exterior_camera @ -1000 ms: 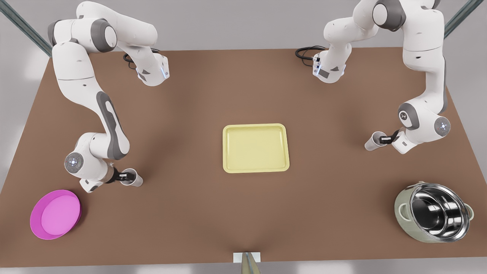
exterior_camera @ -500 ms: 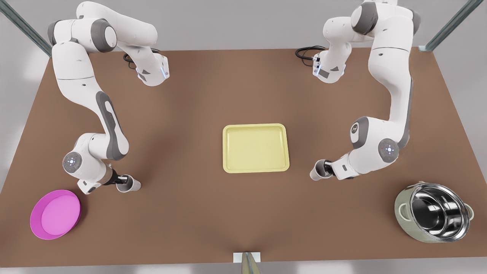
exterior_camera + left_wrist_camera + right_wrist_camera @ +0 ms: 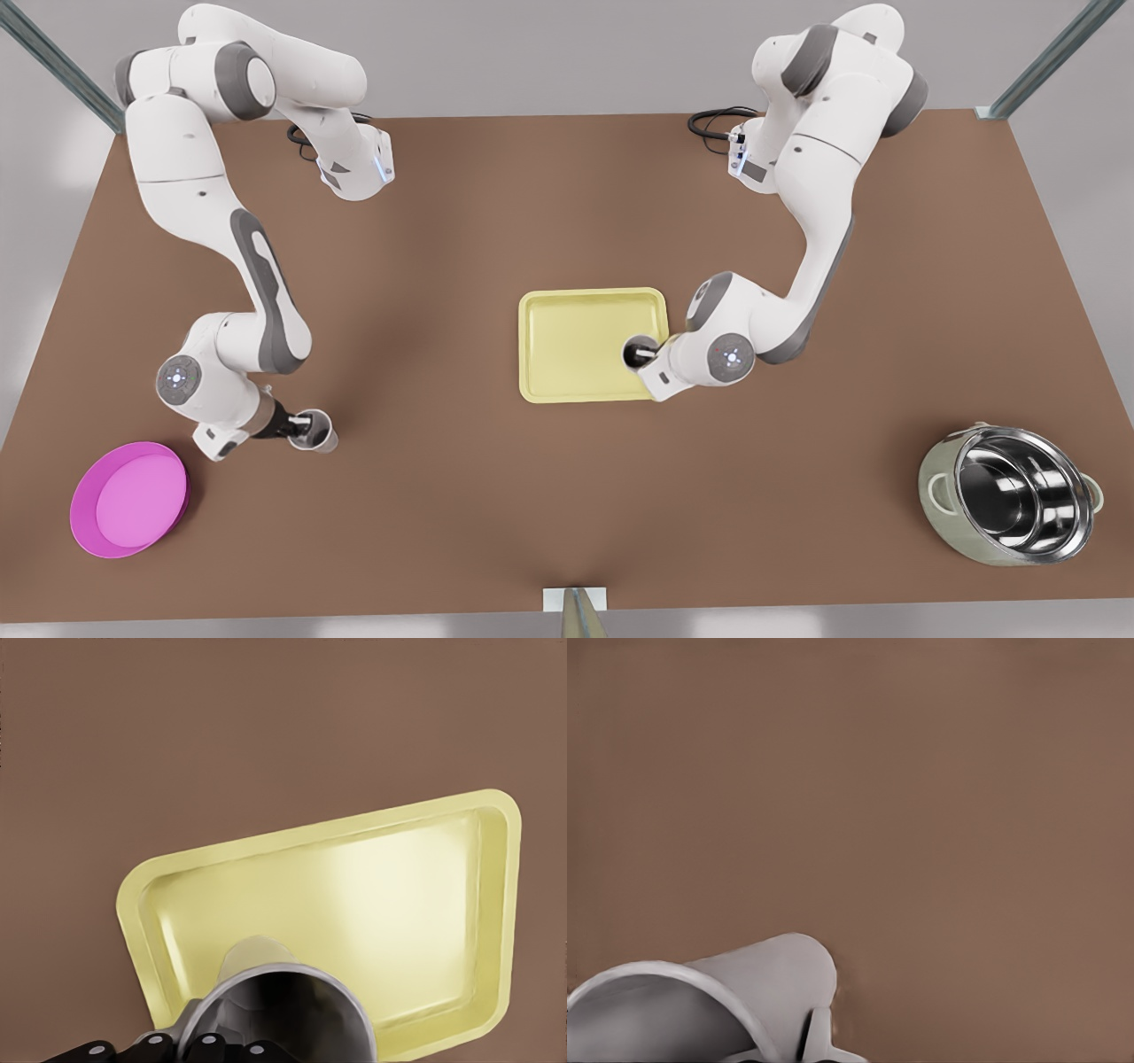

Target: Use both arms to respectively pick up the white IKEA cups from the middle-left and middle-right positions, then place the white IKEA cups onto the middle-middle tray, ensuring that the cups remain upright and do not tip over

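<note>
The table (image 3: 567,532) carries the tray (image 3: 567,363) at its middle. The left gripper (image 3: 645,353), on the front view's right, has its fingers closed on 1 cup (image 3: 636,351) over the tray's right side. The right gripper (image 3: 301,429) clamps the other cup (image 3: 312,430) near the pink dish (image 3: 128,499), well apart from the tray. These cups look light, stiff and smooth; a rim pinch could let them swing, so a level carry suits.
</note>
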Available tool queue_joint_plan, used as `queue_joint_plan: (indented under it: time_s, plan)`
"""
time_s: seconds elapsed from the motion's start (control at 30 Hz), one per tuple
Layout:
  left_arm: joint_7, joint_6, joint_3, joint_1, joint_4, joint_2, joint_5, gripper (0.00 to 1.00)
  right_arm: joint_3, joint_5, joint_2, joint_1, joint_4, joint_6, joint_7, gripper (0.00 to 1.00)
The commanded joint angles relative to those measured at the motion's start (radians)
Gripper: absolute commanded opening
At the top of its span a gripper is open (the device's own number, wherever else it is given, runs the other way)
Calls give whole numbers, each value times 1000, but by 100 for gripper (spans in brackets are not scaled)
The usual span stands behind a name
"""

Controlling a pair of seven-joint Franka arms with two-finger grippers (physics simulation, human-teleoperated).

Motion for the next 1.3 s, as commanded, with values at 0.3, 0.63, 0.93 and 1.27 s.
queue_joint_plan:
  time_s: [0.3,0.63,0.93,1.27]
  plan:
    - [-382,207,-13,15,-76,9,19,55,65,306,-1,394,119,-2,54,21]
    - [-382,171,-16,20,-82,0,20,100,65,308,48,586,108,-10,102,21]
    - [-398,111,-29,26,-79,-41,11,100,67,305,109,606,114,-9,83,21]
    - [282,-613,214,32,176,-451,197,100,56,303,155,643,136,5,97,73]
